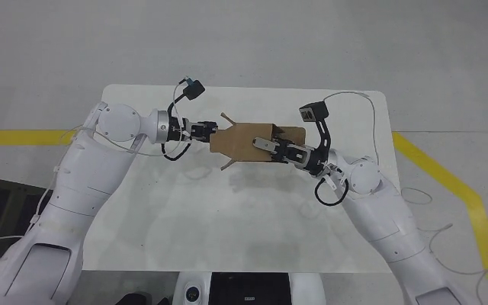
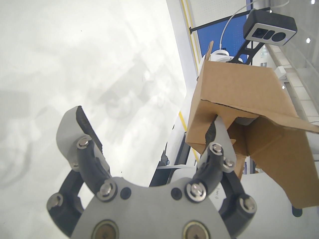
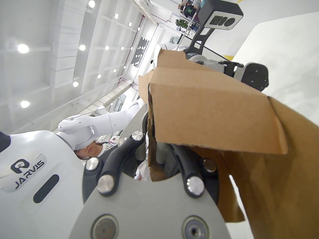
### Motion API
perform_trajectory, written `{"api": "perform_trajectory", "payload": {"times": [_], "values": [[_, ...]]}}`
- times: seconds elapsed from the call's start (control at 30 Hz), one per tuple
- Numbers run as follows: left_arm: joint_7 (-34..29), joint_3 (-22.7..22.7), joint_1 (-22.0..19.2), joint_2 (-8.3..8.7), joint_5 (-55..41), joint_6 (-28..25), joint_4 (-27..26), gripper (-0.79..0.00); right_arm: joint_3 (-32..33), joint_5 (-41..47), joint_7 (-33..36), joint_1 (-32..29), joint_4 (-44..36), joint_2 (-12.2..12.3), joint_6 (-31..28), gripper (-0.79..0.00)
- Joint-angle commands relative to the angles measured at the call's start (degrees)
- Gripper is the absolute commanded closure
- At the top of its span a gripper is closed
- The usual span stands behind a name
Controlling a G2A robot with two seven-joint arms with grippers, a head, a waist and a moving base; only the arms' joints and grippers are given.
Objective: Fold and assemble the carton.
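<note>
A brown carton point(image 1: 242, 143) is held above the middle of the white table, its end flaps splayed out. My right gripper point(image 1: 265, 142) lies over its right half, shut on one carton wall point(image 3: 211, 110), one finger outside and one inside. My left gripper point(image 1: 206, 131) is at the carton's left end and stands open. In the left wrist view one of its fingers point(image 2: 220, 130) pokes under a flap of the carton point(image 2: 239, 88), while the other finger point(image 2: 79, 125) is out in free air. The left gripper point(image 2: 149, 125) holds nothing.
The white table point(image 1: 229, 221) has bare surface in front of and behind the carton. Its rounded far edge runs close behind both wrists. A yellow floor line point(image 1: 30, 137) passes on either side of the table.
</note>
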Motion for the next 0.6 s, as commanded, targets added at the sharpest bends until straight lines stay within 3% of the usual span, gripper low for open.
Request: {"api": "perform_trajectory", "payload": {"times": [0.0,0.33,0.57], "values": [[0.01,-0.07,-0.01,0.01,0.01,0.03,0.02,-0.785,0.02,0.03,-0.02,0.13,0.41,-0.08,-0.01,0.0],[-0.13,-0.63,1.12,0.42,1.91,0.29,0.29,-0.785,3.32,-1.27,-5.63,0.25,2.56,-0.11,-0.4,0.0],[-1.61,0.18,2.52,0.54,2.78,1.15,-2.24,-0.785,3.31,-3.84,-10.0,-0.47,2.16,-0.48,0.67,0.0]]}}
